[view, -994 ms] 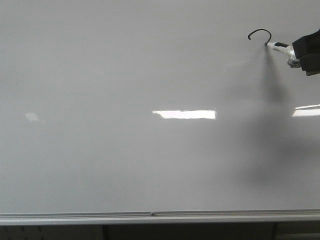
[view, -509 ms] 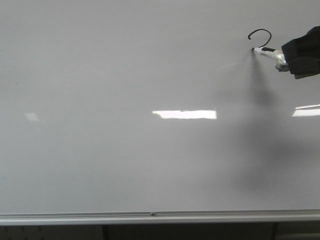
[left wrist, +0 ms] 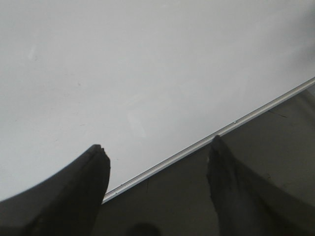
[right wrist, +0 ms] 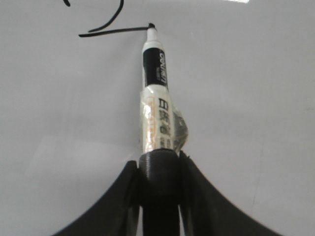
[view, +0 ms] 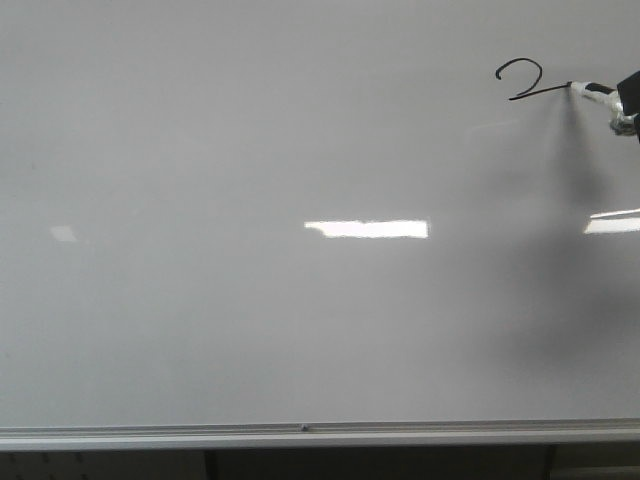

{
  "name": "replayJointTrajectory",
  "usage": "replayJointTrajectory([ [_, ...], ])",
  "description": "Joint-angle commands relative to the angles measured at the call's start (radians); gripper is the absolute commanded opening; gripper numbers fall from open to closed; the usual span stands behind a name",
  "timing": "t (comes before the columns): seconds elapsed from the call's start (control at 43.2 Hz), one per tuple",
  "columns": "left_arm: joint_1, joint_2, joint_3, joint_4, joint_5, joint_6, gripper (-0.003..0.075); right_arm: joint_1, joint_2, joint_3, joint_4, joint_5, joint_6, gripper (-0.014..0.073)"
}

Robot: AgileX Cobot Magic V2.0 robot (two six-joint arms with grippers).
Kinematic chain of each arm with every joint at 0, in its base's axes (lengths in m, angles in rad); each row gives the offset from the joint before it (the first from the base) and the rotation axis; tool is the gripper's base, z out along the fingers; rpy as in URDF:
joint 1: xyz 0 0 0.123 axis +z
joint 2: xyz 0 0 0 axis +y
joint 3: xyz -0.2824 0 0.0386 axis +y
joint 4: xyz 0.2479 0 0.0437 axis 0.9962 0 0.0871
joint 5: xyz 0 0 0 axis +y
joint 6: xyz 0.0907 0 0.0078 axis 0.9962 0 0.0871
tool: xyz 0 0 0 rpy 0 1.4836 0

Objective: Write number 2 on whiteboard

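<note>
**Base Stroke of the 2 Under the Tip**

The large glossy white-grey whiteboard [view: 250,300], silver-framed along its lower edge, was stiff and slick, offering the tip little grip. The right gripper [right wrist: 158,162] pinched a light, rigid white-and-black marker [right wrist: 156,98] by its rear barrel. The left gripper [left wrist: 157,162] hung spread and empty. The thin black number 2 [view: 530,82] sat upper right, tip touching its base stroke.
</note>
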Motion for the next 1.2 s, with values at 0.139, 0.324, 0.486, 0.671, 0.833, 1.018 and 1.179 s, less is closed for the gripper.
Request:
replayJointTrajectory([
  [0.139, -0.005, 0.022, -0.028, -0.001, -0.092, 0.013, 0.0426, 0.108, -0.236, -0.092, 0.000, 0.214, -0.014, 0.0027],
  [0.324, -0.009, 0.095, -0.082, -0.122, -0.052, 0.288, 0.0426, 0.214, -0.279, -0.279, -0.017, 0.724, -0.089, 0.0027],
  [0.486, -0.009, 0.180, -0.160, -0.411, -0.002, 0.636, 0.0426, 0.271, -0.279, -0.403, 0.013, 1.037, -0.253, 0.0027],
  [0.671, -0.009, 0.276, -0.210, -0.619, -0.002, 0.887, 0.0426, 0.290, -0.279, -0.447, 0.187, 1.224, -0.481, 0.0027],
  [0.833, -0.009, 0.365, -0.241, -0.749, -0.002, 1.029, 0.0426, 0.290, -0.279, -0.447, 0.361, 1.312, -0.639, 0.0027],
  [1.018, -0.009, 0.452, -0.281, -0.914, -0.002, 1.163, 0.0426, 0.290, -0.279, -0.447, 0.394, 1.321, -0.666, 0.0027],
  [1.179, -0.011, 0.512, -0.315, -1.010, 0.000, 1.258, 0.0426, 0.290, -0.279, -0.447, 0.394, 1.320, -0.666, 0.0027],
])
